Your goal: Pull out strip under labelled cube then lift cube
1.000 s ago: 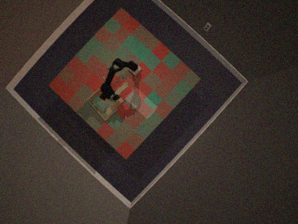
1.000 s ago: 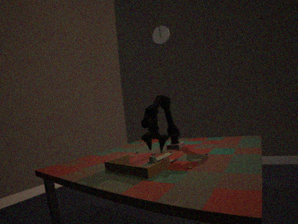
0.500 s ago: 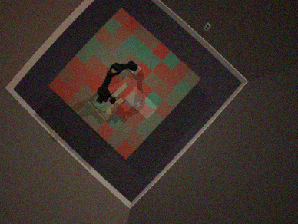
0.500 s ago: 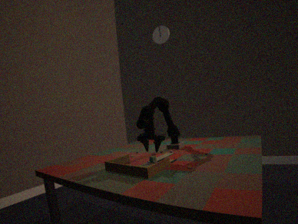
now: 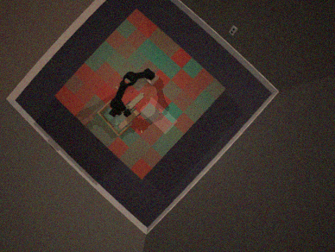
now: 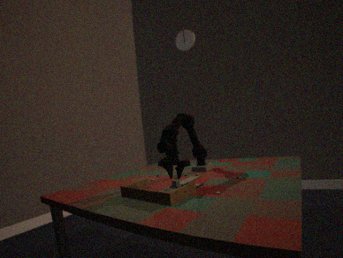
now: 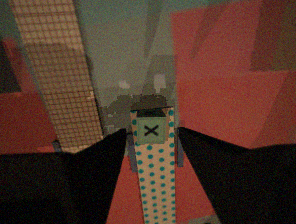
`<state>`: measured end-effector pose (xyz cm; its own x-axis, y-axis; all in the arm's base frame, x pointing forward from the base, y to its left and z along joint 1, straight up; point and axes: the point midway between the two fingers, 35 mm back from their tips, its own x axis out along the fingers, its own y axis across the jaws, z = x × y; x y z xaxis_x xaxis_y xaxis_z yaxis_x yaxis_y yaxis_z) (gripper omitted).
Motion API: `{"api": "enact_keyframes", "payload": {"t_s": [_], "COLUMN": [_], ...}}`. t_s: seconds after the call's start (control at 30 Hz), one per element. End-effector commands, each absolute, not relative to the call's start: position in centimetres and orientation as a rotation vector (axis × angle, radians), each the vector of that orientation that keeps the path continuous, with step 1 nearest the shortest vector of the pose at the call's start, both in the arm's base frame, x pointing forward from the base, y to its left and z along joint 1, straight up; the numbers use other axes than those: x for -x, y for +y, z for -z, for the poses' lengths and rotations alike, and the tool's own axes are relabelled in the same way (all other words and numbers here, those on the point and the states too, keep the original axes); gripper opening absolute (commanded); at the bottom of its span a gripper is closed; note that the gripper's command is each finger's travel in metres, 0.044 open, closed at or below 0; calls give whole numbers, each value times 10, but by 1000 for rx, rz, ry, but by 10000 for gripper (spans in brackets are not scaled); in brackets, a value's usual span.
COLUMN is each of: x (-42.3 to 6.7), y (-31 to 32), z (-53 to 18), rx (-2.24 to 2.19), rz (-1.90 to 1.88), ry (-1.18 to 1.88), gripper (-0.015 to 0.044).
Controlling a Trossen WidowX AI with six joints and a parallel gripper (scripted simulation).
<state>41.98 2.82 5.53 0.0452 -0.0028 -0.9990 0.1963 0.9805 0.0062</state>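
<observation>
one view, wrist, shows x-marked cube (image 7: 150,131) on dotted strip (image 7: 156,182); gripper (image 7: 152,150) half-open, empty.

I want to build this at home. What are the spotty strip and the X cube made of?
Hard to say in this dim light. The spotty strip looks like thin, flat, matte card or plastic, cream with teal dots. The cube looks like a matte, pale green block, perhaps painted wood or plastic.

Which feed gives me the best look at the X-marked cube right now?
Wrist view. The labelled cube sits centred on the dotted strip, its X readable, between the open end effector fingers. In the exterior view it is only a pale speck under the arm; in the top view the arm hides it.
</observation>
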Motion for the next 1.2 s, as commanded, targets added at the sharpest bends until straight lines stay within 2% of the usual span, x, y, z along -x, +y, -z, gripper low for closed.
{"api": "enact_keyframes", "payload": {"t_s": [0.0,0.63,0.77,1.0,1.1,1.17], "x": [-419,-419,-420,-420,-419,-414], "y": [29,29,28,28,28,28], "z": [-46,-23,-25,-25,-26,-29], "rx": [-155,-155,-155,-155,-155,-155], "rz": [148,148,153,153,153,153], "ry": [1525,1526,1524,1524,1524,1524], "gripper": [250,250,145,98,20,0]}}
